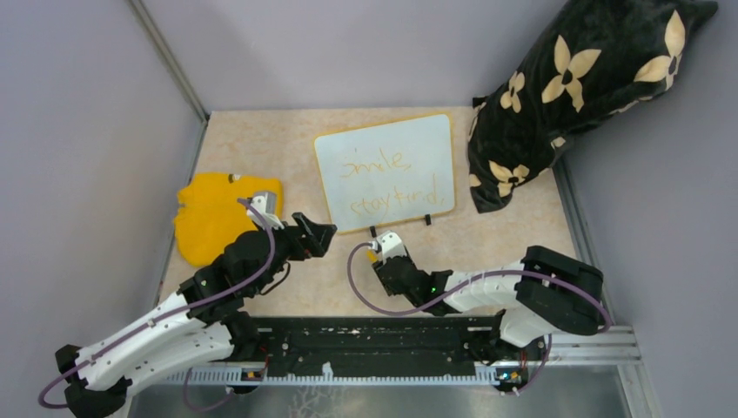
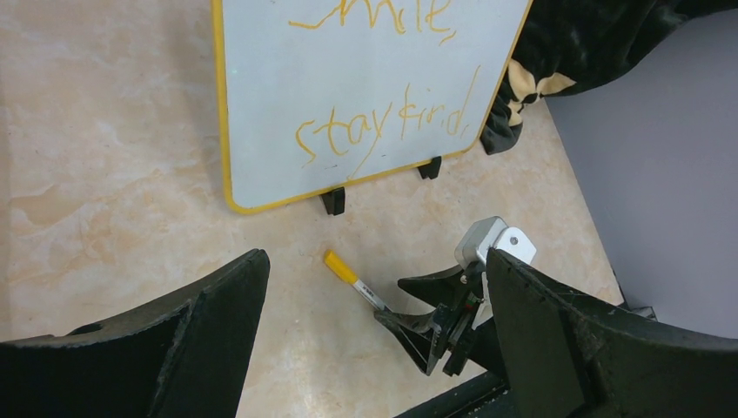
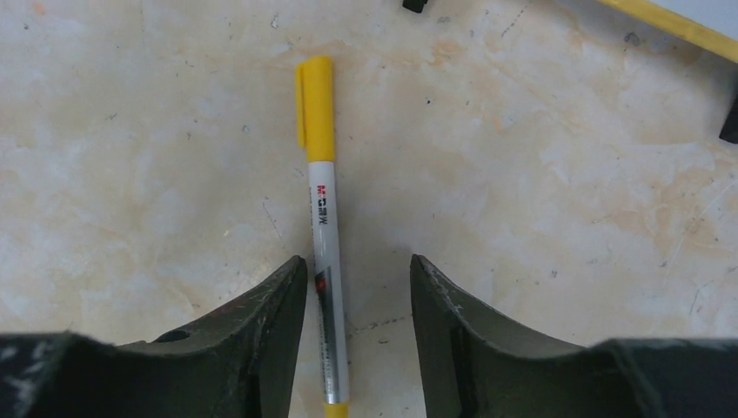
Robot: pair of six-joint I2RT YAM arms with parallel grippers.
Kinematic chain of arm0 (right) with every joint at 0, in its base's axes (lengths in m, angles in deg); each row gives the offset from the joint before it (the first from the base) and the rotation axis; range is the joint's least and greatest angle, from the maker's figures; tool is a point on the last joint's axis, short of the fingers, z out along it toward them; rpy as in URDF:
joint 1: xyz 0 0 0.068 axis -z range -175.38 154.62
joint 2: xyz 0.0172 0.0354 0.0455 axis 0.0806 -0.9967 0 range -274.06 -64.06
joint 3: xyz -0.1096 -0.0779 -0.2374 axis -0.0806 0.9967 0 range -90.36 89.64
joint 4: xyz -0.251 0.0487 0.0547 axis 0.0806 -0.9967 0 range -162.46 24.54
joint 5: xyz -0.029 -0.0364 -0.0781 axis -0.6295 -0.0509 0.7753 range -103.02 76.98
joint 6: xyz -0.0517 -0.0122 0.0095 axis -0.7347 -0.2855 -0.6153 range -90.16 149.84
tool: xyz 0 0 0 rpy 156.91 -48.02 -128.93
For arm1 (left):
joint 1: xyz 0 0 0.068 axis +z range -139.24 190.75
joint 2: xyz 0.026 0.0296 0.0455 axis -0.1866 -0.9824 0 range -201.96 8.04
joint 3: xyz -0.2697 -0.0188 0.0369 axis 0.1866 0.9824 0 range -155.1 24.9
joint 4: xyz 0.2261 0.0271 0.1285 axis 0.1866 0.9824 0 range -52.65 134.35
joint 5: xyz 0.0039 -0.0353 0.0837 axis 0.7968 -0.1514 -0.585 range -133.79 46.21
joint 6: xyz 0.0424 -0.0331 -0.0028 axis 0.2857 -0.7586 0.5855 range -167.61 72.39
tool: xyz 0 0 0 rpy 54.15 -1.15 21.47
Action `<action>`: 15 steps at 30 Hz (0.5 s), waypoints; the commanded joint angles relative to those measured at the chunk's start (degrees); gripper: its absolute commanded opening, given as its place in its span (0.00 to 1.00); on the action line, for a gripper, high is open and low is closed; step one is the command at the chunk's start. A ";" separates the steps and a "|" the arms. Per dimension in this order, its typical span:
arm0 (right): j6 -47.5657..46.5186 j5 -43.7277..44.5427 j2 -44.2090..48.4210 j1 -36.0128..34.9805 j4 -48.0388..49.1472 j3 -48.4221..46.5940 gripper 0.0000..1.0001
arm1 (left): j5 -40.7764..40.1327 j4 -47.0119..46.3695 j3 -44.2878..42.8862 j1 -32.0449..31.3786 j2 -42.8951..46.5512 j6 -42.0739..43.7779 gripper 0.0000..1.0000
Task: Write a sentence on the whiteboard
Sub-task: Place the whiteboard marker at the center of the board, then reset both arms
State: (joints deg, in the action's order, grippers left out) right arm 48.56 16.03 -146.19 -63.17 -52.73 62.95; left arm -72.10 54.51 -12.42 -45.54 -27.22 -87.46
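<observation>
Top external view shows the whiteboard [image 1: 426, 144] lying flat on the desk [image 1: 261, 148], near the middle of the frame and a bit toward the top. Its two black feet [image 2: 333, 201] are on its lower edge. The sentence [image 2: 348, 135] is on the board in thin orange lines, in two rows that read something like "smile" and "stay kind". A yellow cloth [image 1: 213, 218] lies at the left of the frame. A black pillow [image 1: 566, 96] with pale flowers leans in the upper right.

In the right wrist view the yellow pen [image 3: 319, 200] lies flat on the desk with its cap on, and the cap points to the top of the frame. The right jaws are open, with one on each side of the pen's lower end, and they do not pinch it. The left-hand one is right next to the pen, but I cannot tell if it touches. The left jaws are wide open and hold nothing. They hang just lower left of the board, beside the cloth.

I think the writing is done, and the job now is to leave the pen there and take the right arm away. The way to do it well is to go straight up first with the jaws open, so neither side bumps the pen. The pen is round and looks like it would roll easily. The arm should also not brush the board, or the words could smear.
</observation>
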 commanded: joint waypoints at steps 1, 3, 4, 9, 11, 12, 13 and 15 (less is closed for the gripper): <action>1.03 0.06 2.49 0.47 -5.12 -0.79 0.53 | -0.87 2.57 -1.89 -0.43 -0.44 -1.69 0.99; 1.17 0.71 5.62 0.47 -7.18 -1.59 0.72 | -1.51 2.62 -2.36 -0.44 -0.73 -1.24 0.99; 1.29 1.21 7.69 0.47 -8.25 -2.09 0.76 | -1.98 2.78 -2.74 -0.44 -0.96 -1.13 0.99; 1.23 5.63 21.45 0.58 -13.86 -5.45 0.89 | -4.87 4.13 -4.71 -0.43 -2.10 -1.20 0.99; 0.43 7.50 26.87 0.61 -14.61 -6.48 0.92 | -5.94 4.33 -5.32 -0.43 -2.62 -1.56 0.99; -0.04 8.28 29.63 0.57 -14.33 -6.74 0.93 | -6.55 4.62 -5.59 -0.48 -2.83 -2.15 0.99; -0.66 8.82 32.31 0.60 -13.72 -6.86 0.94 | -7.06 4.95 -5.91 -0.47 -3.16 -2.76 0.99; -2.32 9.67 37.64 0.60 -12.39 -6.81 0.97 | -7.75 5.49 -6.64 -0.44 -3.79 -3.92 0.99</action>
State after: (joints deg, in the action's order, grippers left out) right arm 48.87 21.21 -117.40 -63.06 -66.68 58.73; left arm -75.89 56.68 -16.36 -45.54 -30.13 -87.68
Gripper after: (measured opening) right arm 0.947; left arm 0.987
